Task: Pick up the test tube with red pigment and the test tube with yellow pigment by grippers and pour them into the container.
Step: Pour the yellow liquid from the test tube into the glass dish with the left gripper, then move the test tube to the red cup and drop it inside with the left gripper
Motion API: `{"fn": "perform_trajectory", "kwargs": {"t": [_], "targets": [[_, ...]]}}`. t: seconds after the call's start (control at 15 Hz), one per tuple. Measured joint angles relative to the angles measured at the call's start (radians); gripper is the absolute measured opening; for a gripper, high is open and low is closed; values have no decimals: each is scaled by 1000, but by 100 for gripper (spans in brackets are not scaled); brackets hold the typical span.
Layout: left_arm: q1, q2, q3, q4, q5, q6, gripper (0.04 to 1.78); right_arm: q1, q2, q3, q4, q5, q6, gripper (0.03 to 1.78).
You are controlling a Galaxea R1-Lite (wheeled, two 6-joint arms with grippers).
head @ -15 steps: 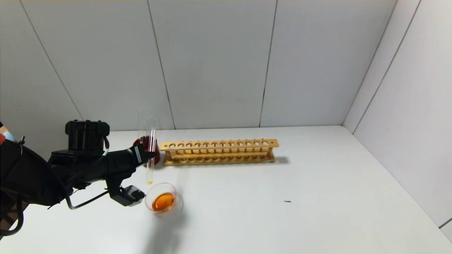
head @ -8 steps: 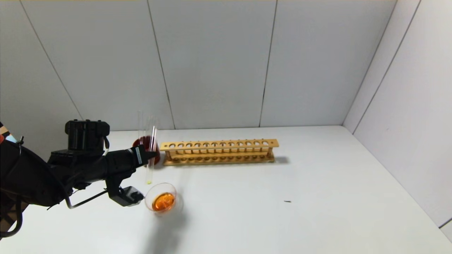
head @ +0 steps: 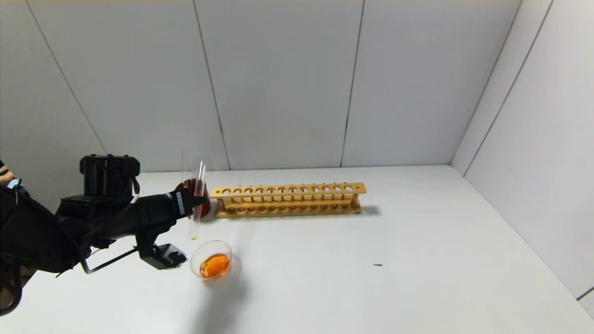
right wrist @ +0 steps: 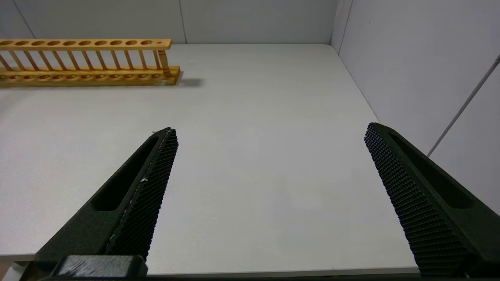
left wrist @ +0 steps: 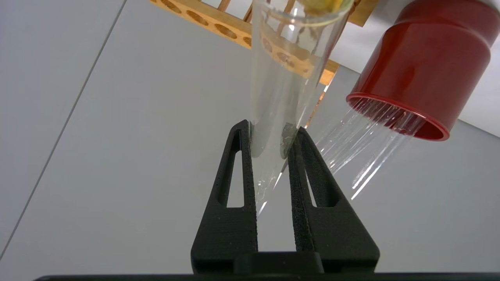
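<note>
Yellow pigment sits at the bottom of the test tube with yellow pigment (head: 196, 204), which the left gripper (head: 200, 202) pinches between closed jaws, nearly upright above the counter (head: 371, 260) just behind the container (head: 213, 265) of orange liquid. Right gripper (right wrist: 269, 164) hangs near the counter's front edge, jaws spread wide, holding nothing.

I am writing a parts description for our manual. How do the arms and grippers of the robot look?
The left arm is black, with a boxy black block on top and thin black cables looping beneath. The left gripper has a small white-grey label near its fingers and a dark block below. Its fingers are pointed black wedges with long slots. The right gripper has matching black fingers with finely dotted inner pads.
</note>
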Motion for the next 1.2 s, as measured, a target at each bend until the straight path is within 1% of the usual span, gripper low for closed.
{"fn": "perform_trajectory", "kwargs": {"t": [0.13,0.27,0.33,0.47,0.6,0.67,0.87,1.07,1.2], "targets": [[0,-5,19,-1,0,-13,30,0,0,0,0,0,0,175],[0,-24,44,-2,0,-80,30,0,0,0,0,0,0,175],[1,-41,57,-2,1,-145,30,0,0,0,0,0,0,175],[1,-98,84,3,18,-333,30,0,0,0,0,0,0,175],[1,-178,121,4,50,-562,30,0,0,0,0,0,0,175],[-5,-226,136,6,83,-702,30,0,0,0,0,0,0,175],[-62,-338,141,7,219,-1133,30,0,0,0,0,0,0,175],[-131,-397,67,10,392,-1595,30,0,0,0,0,0,0,175],[-150,-409,6,35,450,-1905,30,0,0,0,0,0,0,175]]}}
